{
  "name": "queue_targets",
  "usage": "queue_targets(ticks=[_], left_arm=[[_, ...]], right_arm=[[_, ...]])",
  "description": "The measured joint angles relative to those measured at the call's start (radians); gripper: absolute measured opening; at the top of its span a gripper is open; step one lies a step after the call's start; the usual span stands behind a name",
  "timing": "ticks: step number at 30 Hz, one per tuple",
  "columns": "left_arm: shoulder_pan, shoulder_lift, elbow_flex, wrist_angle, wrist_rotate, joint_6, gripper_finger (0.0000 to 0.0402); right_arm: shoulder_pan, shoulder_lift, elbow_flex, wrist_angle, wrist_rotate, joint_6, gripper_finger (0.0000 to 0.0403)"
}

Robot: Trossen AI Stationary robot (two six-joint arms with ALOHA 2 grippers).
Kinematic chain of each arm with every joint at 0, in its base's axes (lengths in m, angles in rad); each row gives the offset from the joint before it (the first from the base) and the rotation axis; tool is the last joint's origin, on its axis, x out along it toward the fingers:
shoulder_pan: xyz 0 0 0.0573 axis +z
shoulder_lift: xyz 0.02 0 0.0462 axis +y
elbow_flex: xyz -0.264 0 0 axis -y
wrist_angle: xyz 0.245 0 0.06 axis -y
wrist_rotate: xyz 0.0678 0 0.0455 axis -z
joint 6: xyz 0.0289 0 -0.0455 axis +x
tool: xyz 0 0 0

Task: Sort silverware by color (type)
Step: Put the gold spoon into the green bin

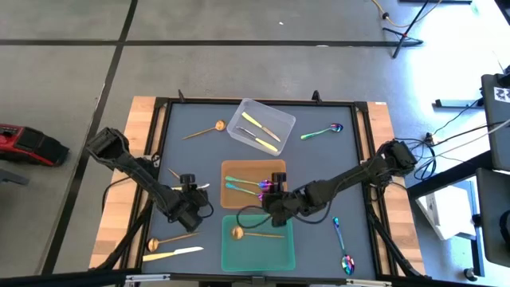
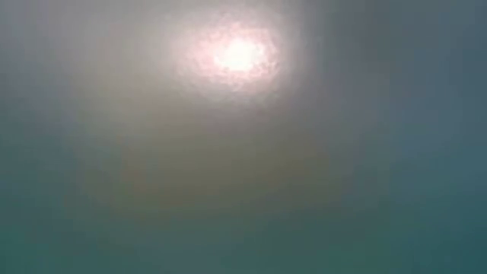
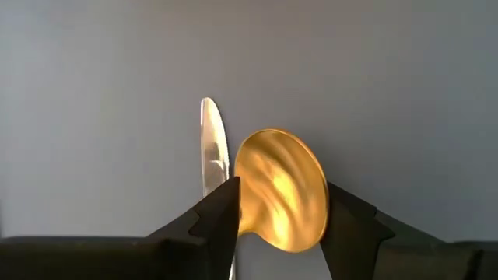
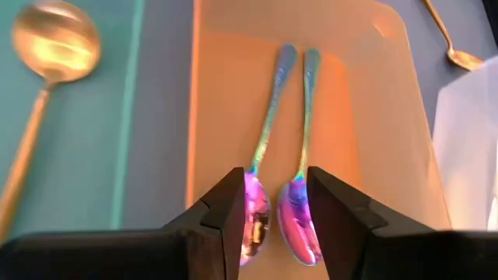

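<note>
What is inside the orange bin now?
The orange bin holds two rainbow spoons side by side. The right gripper hangs over their bowls, so part of the bin floor is covered.

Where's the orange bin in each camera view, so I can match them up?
High view: orange bin at table centre, above the green bin.
Low view: not visible, the picture is blurred out.
Left wrist view: not in it.
Right wrist view: fills the middle.
Shared landmark: the two rainbow spoons lying in it.

Dark table point(image 1: 351, 159) w/ clear bin point(image 1: 288, 126), orange bin point(image 1: 233, 171), green bin point(image 1: 279, 253) & loose silverware point(image 1: 174, 253).
</note>
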Motion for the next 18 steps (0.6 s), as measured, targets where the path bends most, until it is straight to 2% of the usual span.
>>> queue_targets(ticks=[6,9,16,18], left_arm=[[0.023,0.002,-0.002,0.003,-0.014,-0.036,0.0131],[0.024,0.003,-0.003,0.005,-0.016,-0.08,0.0103],[0.024,0.004,0.039,-0.027,-0.01,-0.066,0.0017],[0.024,0.004,0.074,-0.05,-0.008,-0.069,0.0008]], right_arm=[[-0.025,0.0,-0.039,0.016,-0.001,0.01,0.0127],[-0.028,0.0,-0.054,0.016,-0.004,0.01,0.0127],[-0.026,0.0,-0.055,0.037,0.019,-0.015,0.0127],[-0.025,0.0,-0.055,0.038,0.024,-0.018,0.0127]])
